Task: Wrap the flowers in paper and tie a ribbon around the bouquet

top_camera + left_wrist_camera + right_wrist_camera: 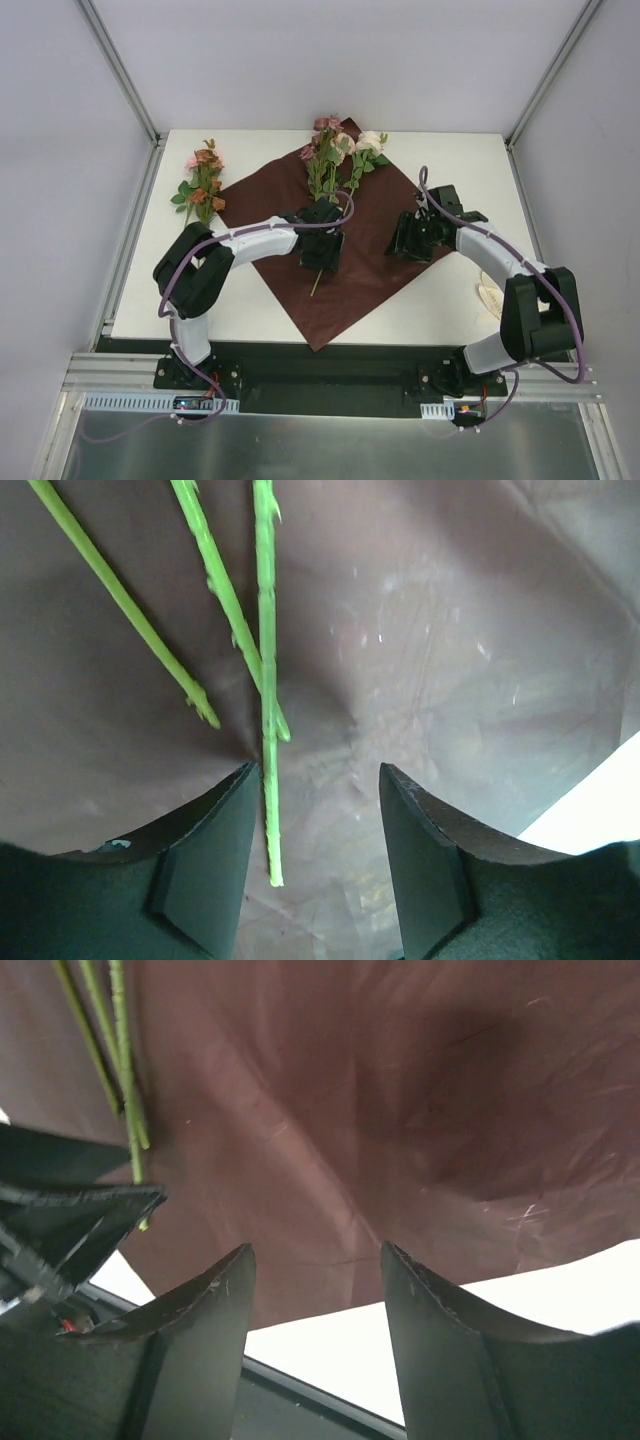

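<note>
paper (400,1110) edge under right gripper (315,1248) (parted), table (560,1280) beyond

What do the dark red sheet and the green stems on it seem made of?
Dark red sheet: probably thin matte paper, showing soft creases and faint scuffs. Thin green stems: likely moulded plastic, uniformly bright, slightly glossy, with small nubs.

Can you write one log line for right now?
flowers: lying on paper | paper: spread, unwrapped | left tool: open around one stem | right tool: open over paper edge
</note>
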Controlling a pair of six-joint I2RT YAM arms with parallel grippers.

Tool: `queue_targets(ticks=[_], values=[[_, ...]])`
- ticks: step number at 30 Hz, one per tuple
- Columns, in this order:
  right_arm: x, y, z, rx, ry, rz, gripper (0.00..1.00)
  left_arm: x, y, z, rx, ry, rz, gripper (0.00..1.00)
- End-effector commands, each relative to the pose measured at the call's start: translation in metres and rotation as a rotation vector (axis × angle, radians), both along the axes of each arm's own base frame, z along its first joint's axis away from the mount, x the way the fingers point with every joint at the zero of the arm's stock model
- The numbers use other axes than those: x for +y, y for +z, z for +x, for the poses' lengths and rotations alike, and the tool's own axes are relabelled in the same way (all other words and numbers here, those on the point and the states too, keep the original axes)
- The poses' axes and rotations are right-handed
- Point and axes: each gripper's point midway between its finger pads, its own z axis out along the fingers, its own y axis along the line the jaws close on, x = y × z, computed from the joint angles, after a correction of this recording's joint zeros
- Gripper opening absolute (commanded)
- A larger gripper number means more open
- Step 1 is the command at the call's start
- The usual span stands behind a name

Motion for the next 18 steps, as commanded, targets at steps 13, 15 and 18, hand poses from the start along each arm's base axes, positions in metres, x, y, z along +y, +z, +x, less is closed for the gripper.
queue_targets(ticks=[13, 15, 18], values=[[0.006, -0.047, 0.025, 0.027, -0.017, -0.123, 0.51, 0.021, -0.032, -0.042, 0.058, 0.078, -0.016, 0.35], [0.003, -0.057, 0.018, 0.041, -0.023, -0.162, 0.5, 0.026, -0.038, -0.052, 0.074, 0.086, 0.001, 0.29], [0.002, -0.071, 0.002, 0.072, -0.018, -0.202, 0.46, 0.03, -0.041, -0.063, 0.081, 0.084, 0.017, 0.21]])
